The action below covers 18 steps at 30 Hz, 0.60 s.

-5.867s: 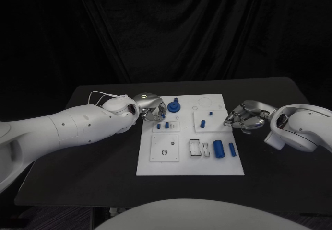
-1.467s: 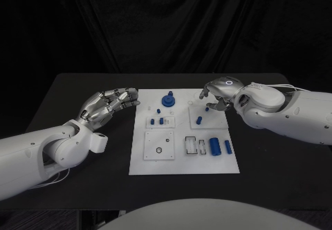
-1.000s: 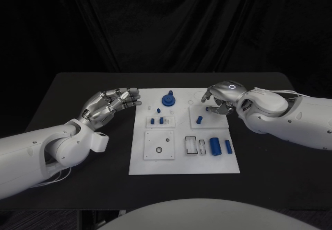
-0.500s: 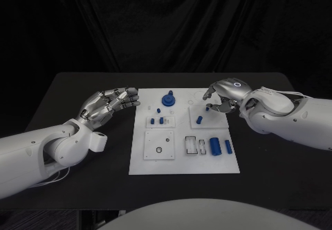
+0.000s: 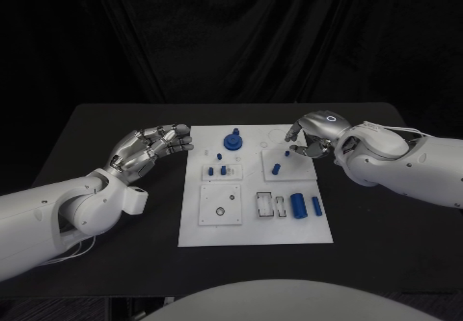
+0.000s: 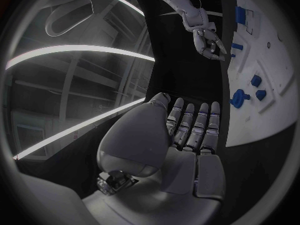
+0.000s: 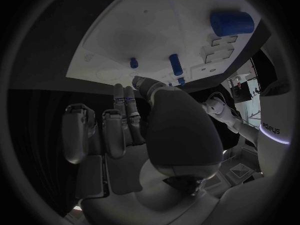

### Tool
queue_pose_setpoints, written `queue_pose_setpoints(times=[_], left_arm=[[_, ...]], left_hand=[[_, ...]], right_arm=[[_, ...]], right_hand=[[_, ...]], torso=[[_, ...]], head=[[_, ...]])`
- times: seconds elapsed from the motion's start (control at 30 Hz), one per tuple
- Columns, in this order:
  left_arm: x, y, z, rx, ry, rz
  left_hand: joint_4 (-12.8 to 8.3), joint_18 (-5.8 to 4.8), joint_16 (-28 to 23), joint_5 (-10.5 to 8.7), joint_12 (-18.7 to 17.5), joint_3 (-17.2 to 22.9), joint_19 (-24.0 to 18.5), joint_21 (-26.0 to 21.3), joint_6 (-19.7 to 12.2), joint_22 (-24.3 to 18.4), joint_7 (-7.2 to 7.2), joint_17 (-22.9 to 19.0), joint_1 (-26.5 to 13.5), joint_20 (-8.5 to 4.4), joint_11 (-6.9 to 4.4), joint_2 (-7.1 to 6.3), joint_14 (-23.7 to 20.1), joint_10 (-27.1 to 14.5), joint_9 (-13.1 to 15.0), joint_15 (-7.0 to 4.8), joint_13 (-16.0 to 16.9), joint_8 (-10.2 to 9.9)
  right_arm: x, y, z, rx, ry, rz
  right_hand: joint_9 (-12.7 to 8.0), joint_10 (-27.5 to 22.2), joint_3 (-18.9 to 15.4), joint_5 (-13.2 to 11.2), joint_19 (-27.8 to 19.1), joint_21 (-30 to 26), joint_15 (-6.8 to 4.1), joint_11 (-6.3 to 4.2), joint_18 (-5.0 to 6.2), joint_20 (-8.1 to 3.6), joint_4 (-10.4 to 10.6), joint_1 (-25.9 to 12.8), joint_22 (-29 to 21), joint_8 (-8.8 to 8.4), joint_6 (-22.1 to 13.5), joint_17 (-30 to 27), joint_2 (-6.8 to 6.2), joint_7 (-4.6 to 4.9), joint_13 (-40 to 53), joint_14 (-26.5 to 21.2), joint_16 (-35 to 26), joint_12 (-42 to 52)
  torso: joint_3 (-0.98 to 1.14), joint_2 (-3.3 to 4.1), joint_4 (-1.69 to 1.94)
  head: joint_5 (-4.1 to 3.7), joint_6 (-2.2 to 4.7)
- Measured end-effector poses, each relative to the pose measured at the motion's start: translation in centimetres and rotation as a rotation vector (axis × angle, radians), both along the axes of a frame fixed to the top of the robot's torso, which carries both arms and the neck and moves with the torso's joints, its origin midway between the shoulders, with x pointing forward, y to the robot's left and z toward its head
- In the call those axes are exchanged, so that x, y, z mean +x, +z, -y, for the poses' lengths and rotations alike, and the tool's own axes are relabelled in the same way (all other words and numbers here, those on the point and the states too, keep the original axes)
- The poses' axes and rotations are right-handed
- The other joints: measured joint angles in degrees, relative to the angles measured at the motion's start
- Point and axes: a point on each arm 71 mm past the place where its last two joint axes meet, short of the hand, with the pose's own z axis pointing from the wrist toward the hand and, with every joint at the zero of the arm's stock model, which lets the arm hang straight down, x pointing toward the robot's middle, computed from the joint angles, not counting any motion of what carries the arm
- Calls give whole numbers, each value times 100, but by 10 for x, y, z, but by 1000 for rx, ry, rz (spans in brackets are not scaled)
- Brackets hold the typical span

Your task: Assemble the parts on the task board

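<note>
Here, small blue parts (image 5: pixel 300 204) stand in and lie on the white task board (image 5: pixel 255 231) at mid-table: likely light, rigid, smooth plastic, best pinched across their sides. The right hand (image 5: pixel 310 137) hovers over the board's far right corner, fingers curled, holding nothing visible; the left hand (image 5: pixel 146 147) waits beside the board, fingers loosely apart.

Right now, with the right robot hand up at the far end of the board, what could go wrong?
1. The right robot hand hovers curled close above the small upright blue peg; a misjudged descent could knock it over rather than grasp it.
2. The tall blue knob stands nearby; a sideways sweep might clip it.
3. The task board looks unclamped; a push could shift it. The left robot hand hangs beside it, not bracing.
</note>
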Motion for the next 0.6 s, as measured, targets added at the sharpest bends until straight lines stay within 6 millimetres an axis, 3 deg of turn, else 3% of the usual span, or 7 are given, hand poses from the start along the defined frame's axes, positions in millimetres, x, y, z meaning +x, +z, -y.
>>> queue_pose_setpoints(times=[0.27, 0.37, 0.43, 0.6], left_arm=[[1, 0, -1, 2, 3, 1], [2, -1, -1, 2, 3, 1], [2, -1, 0, 2, 2, 1], [2, -1, 1, -1, -3, 0]], left_hand=[[-16, 1, 22, 23, 19, 16, 3, 0, 0, 0, 0, -5, 0, 3, 0, 0, 20, 0, -6, 20, -2, 0], [-25, -2, 51, 55, 36, 25, 44, 0, 0, 1, 0, -9, 31, -2, 2, 31, 20, -2, -13, 20, -8, 0], [-39, -90, 67, 62, 36, 39, 51, 0, 0, 1, 0, -12, 38, -10, 20, 38, 20, -20, -14, 20, -13, 0], [-70, -90, 111, 129, 85, 103, 72, 0, 0, 1, 0, -12, 60, -31, 41, 60, 20, -41, -28, 20, -20, 0]], right_arm=[[3, -3, 0, -15, -3, -24], [4, -4, -2, -18, -3, -32], [4, -5, -2, -18, -4, -40], [5, -7, -4, -12, -5, -55]], right_hand=[[-58, 38, -21, -312, 0, -7, 0, 38, 1, 0, 21, -30, 0, -129, -186, -1, -30, 66, -203, 0, -26, -388], [-60, 60, -28, -346, 0, -28, 0, 61, 1, 0, 26, -30, -1, -129, -188, -1, -30, 68, -217, 0, -26, -399], [-68, 90, -66, -390, 0, -30, 0, 50, 1, 0, 32, -30, -1, -129, -206, -1, -30, 87, -225, 0, -27, -432], [-68, 131, -66, -390, 0, -61, 0, 51, 2, 0, 32, -30, -1, -129, -206, -1, -30, 87, -230, 0, -48, -432]], torso=[[0, -1, -4], [0, 0, -3], [0, 1, -1], [-1, 4, 2]], head=[[-12, -7], [-15, -15], [-21, -20], [-24, -30]])
